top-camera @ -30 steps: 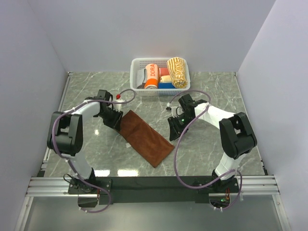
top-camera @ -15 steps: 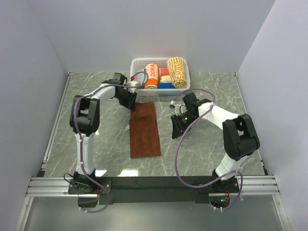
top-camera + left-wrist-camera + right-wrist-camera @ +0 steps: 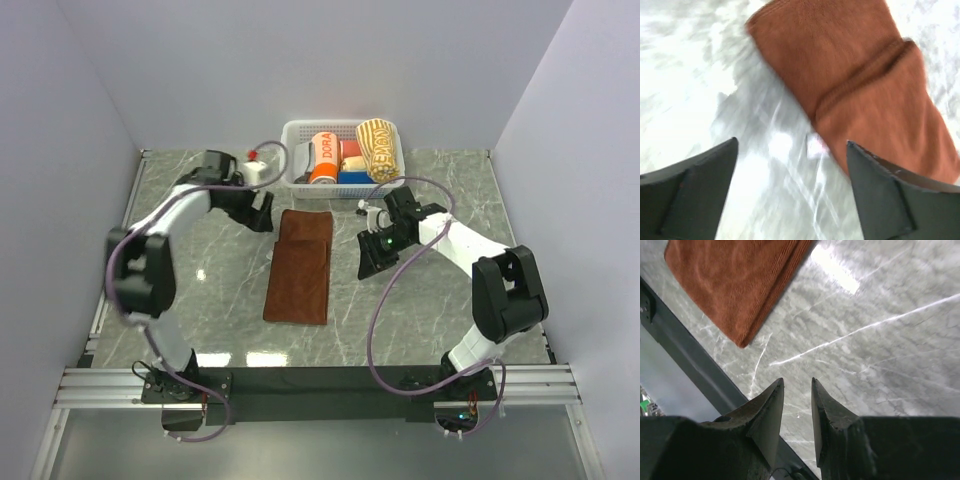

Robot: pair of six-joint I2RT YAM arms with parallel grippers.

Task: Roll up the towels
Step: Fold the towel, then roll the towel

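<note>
1. Rust-brown towel (image 3: 298,268) lies flat on the marble table (image 3: 200,290) between the two arms. It forms a long strip running from near the basket (image 3: 340,192) toward the near edge.
2. Its near end is folded back over itself, seen as a doubled layer with a ridge across it in the left wrist view (a small pale tag shows at the towel's edge there).
3. Left gripper (image 3: 262,212) stands just off the towel's far left corner. Its fingers (image 3: 687,195) are spread wide with only bare marble between them and nothing in their grasp.
4. Right gripper (image 3: 368,265) hangs over the table to the right of the towel, clear of the cloth. Its fingers (image 3: 765,410) are drawn close with a slim gap showing, and nothing sits between them.
5. From the right wrist, the towel's near corner sits apart from the fingertips, with the dark rail (image 3: 690,370) at the table's near edge beyond it.
6. Cream-yellow towel (image 3: 378,150), striped in orange, sits rolled at the right end of the white basket against the back wall.
7. Beside it in the basket lie an orange roll marked DORA (image 3: 322,158) and smaller coloured rolls.
</note>
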